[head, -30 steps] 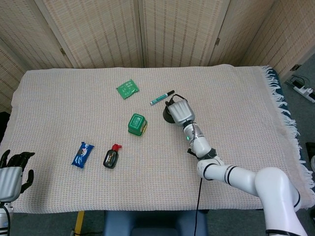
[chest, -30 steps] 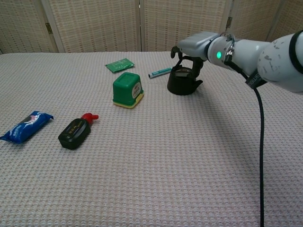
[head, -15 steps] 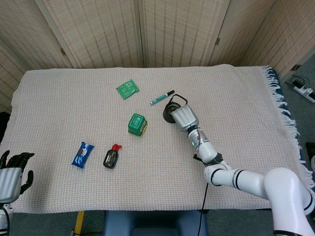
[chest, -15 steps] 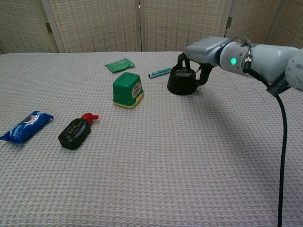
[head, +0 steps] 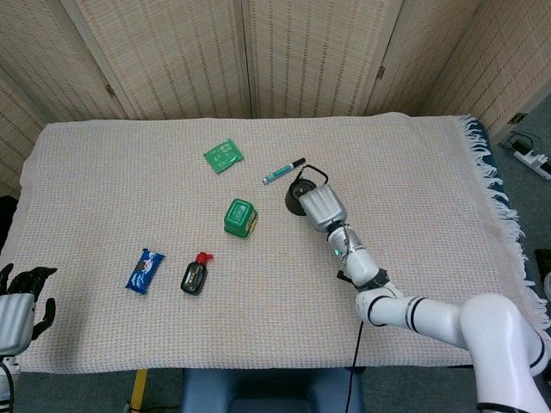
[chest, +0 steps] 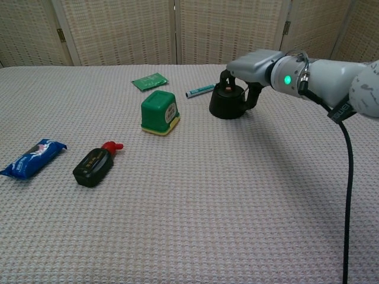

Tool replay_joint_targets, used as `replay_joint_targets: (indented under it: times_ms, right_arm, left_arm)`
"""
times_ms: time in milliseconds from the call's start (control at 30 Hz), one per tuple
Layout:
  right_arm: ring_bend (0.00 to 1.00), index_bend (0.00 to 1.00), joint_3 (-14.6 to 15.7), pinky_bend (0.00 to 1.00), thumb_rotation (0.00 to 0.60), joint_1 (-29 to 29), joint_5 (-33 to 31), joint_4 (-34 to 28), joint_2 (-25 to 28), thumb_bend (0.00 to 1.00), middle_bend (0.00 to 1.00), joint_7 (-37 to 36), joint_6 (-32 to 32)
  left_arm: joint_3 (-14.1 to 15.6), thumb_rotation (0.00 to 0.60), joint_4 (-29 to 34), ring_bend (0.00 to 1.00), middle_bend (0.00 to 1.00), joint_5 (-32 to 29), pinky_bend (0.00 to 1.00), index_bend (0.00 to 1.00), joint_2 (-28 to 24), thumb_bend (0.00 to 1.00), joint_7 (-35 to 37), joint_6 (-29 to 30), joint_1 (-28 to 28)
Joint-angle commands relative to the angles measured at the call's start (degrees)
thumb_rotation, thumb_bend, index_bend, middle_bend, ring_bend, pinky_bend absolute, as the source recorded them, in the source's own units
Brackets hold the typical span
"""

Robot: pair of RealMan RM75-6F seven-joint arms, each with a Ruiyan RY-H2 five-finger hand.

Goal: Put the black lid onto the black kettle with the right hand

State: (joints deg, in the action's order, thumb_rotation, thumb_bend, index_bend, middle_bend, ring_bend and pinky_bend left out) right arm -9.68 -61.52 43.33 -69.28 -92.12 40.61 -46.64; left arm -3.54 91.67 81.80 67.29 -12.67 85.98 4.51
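Black kettle (chest: pixel 227 104) sits mid-table toward the far edge, black lid (chest: pixel 230 90) on top, teal marker (chest: pixel 200 90) just behind. Right hand (chest: pixel 251 66) over kettle, fingers curled down round it; can't tell if gripping. Left hand (head: pixel 15 308) at near left corner, fingers loosely apart, holding nothing.

Green box (chest: pixel 160 112), green packet (chest: pixel 149 81), marker (chest: pixel 200 90), blue wrapper (chest: pixel 32 158), black bottle (chest: pixel 95 165).

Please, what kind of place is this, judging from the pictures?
Probably an indoor robot test or recording space, not a home kitchen: a table under a knitted cloth, folding woven screens behind it, and unrelated small items such as a kettle and marker.
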Motion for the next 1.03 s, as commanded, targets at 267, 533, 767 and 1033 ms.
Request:
replay_joint_targets:
  times_ms: [267,533,767,1033]
  right_arm:
    - [0.82,0.25,4.25,0.89,0.600,11.34,7.70,-21.42,15.27,0.38,0.33,-1.83,-16.28]
    - [0.47,0.24,10.74,0.49,0.600,25.20,21.07,-31.15,24.68,0.38,0.29,-10.95,-31.41]
    - [0.20,0.10,14.94,0.23,0.600,34.85,30.27,-29.62,26.26,0.38,0.13,-18.79,-40.52]
    - [0.18,0.07,18.80,0.23,0.600,46.51,36.72,-27.99,26.51,0.38,0.12,-27.62,-49.17]
  left_arm:
    - [-0.29,0.600,-0.50,0.19,0.18,0.94,0.05,0.20,0.13,0.52,0.99,-0.39,0.79]
    - [-0.69,0.600,-0.79,0.19,0.18,1.05,0.05,0.20,0.63,0.52,0.80,-0.82,1.52]
    - [-0.83,0.600,-0.45,0.19,0.18,1.36,0.05,0.20,0.97,0.52,0.23,-0.57,1.78]
    - [-0.40,0.600,0.32,0.19,0.18,1.65,0.04,0.18,1.27,0.52,-0.71,-0.42,1.70]
